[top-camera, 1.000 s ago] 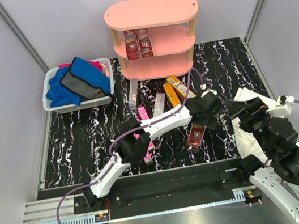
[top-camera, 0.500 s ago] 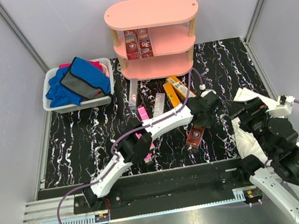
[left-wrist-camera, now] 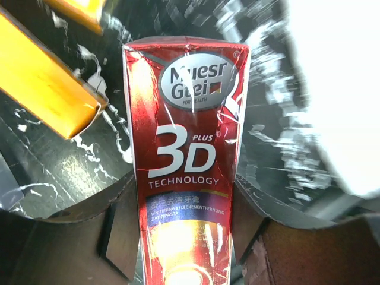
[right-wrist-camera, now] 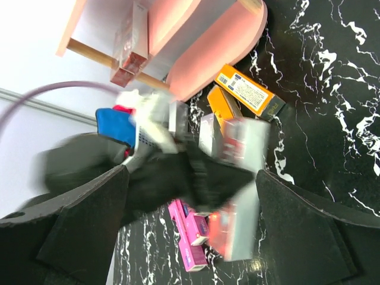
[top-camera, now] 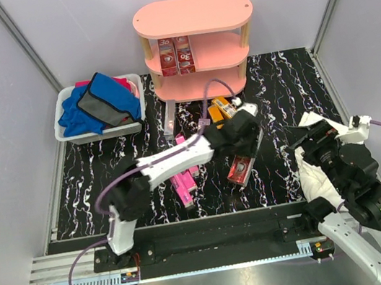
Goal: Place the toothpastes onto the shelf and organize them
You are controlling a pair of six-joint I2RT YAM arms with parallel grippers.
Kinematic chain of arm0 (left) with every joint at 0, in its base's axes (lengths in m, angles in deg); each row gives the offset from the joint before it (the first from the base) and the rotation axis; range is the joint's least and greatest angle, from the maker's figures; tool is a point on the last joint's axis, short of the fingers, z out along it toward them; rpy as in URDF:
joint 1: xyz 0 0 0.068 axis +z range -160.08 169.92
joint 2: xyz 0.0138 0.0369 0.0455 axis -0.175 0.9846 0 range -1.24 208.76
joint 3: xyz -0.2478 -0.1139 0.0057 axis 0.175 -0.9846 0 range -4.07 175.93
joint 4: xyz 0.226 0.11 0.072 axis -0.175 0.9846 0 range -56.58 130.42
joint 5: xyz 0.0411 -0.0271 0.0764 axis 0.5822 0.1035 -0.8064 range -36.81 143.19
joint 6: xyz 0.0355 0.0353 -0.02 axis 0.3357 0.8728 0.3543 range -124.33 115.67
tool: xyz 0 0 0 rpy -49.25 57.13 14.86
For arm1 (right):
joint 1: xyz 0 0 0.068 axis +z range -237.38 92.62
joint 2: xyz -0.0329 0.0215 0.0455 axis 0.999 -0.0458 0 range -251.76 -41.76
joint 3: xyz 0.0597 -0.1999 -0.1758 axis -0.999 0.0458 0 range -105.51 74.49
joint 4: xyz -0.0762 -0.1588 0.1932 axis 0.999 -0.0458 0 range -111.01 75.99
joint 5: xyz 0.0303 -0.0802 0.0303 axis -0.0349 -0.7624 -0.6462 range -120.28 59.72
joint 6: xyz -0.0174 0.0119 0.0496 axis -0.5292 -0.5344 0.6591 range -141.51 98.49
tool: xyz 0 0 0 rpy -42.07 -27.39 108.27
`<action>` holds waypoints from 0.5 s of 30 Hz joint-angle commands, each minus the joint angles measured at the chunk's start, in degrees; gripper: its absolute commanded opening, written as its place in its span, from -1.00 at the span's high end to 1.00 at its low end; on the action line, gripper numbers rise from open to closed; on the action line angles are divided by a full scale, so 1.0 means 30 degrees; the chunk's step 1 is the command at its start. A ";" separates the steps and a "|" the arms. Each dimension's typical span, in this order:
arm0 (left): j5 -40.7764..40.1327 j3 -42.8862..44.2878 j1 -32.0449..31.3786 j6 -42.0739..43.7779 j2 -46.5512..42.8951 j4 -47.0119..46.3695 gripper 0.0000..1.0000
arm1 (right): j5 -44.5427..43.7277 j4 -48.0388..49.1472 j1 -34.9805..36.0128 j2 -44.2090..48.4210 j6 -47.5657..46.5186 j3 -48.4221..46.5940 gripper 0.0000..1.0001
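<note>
My left gripper (top-camera: 240, 153) is shut on a dark red toothpaste box (top-camera: 239, 170) and holds it over the black marble table, in front of the salmon-pink shelf (top-camera: 191, 15). In the left wrist view the box (left-wrist-camera: 189, 119) sits between both fingers (left-wrist-camera: 122, 228). Two red boxes (top-camera: 176, 54) stand on the shelf's middle tier. Orange (top-camera: 223, 110), silver (top-camera: 170, 120) and pink (top-camera: 183, 186) boxes lie loose on the table. My right gripper (top-camera: 306, 143) is open and empty at the right. Its view shows the shelf (right-wrist-camera: 202, 53) and the pink boxes (right-wrist-camera: 193, 234).
A white bin (top-camera: 71, 135) with blue and grey cloths (top-camera: 99, 99) stands at the back left. A white cloth (top-camera: 311, 170) lies under my right arm. Grey walls close in the table on three sides.
My left arm has swung left and back towards the shelf, carrying the red box with it. The right arm has shifted only slightly.
</note>
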 commanded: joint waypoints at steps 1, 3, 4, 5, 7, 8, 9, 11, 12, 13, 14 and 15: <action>0.2496 -0.3058 0.1334 -0.1656 -0.5109 -0.6026 0.01 | 0.0792 0.0218 0.0059 -0.0845 -0.0652 -0.0652 -0.97; 0.4457 -0.5928 0.2388 -0.2508 -0.6287 -0.8885 0.01 | 0.1057 0.0480 0.0059 -0.1080 -0.0595 -0.0418 -0.98; 0.5015 -0.7010 0.2798 -0.3615 -0.7424 -0.9862 0.02 | 0.1464 0.0656 0.0001 -0.1314 -0.0507 -0.0301 -0.98; 0.6065 -0.7949 0.3585 -0.4177 -0.7987 -1.0539 0.02 | 0.1671 0.1064 0.0029 -0.1461 -0.0507 -0.0126 -0.98; 0.6775 -1.0646 0.4351 -0.5958 -0.9506 -1.3350 0.02 | 0.2547 0.1505 0.0029 -0.2103 -0.0477 0.0080 -0.97; 0.7300 -1.1437 0.5138 -0.6579 -1.0009 -1.4141 0.02 | 0.2784 0.1855 0.0058 -0.2368 -0.0535 0.0168 -0.98; 0.7480 -1.3243 0.5523 -0.7252 -1.0507 -1.5715 0.02 | 0.3019 0.2033 0.0030 -0.2632 -0.0623 0.0227 -0.98; 0.7802 -1.5010 0.6575 -0.9273 -1.1826 -1.7451 0.00 | 0.3867 0.2820 0.0029 -0.3423 -0.0885 0.0518 -1.00; 0.7920 -1.6614 0.6930 -1.0731 -1.2178 -1.9229 0.00 | 0.4538 0.3202 0.0029 -0.4093 -0.0945 0.0694 -0.99; 0.8008 -1.7530 0.7252 -1.1528 -1.2791 -2.0175 0.00 | 0.4950 0.3786 0.0058 -0.4447 -0.1004 0.0783 -0.99; 0.8183 -1.8264 0.7952 -1.2232 -1.3058 -2.1025 0.00 | 0.5332 0.4053 0.0030 -0.4857 -0.1237 0.0813 -1.00; 0.8243 -1.8909 0.8249 -1.3516 -1.3235 -2.2513 0.00 | 0.6235 0.4375 0.0059 -0.5673 -0.1268 0.0900 -1.00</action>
